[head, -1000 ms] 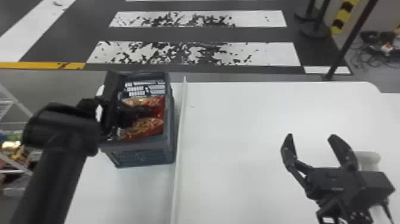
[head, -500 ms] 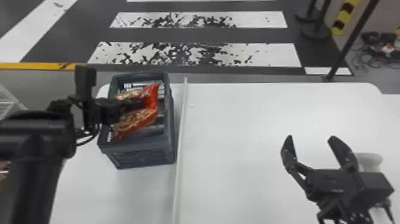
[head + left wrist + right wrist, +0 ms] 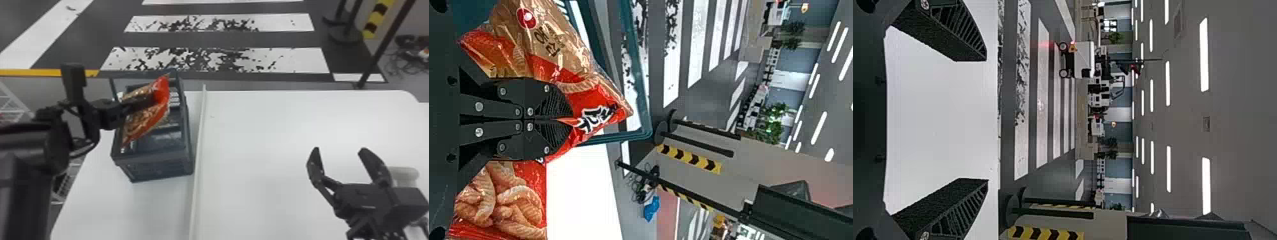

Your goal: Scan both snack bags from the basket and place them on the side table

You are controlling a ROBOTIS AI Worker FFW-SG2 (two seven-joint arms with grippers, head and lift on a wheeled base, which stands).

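Clamped together on one snack bag, my left gripper holds it over the basket. To the basket's right, my right gripper is wide open and empty. I judge this is the lift: I should raise the bag straight until its drooping corner clears the basket's rim, keep my squeeze firm but gentle, and avoid sharp turns, since loose film could swing or snag.
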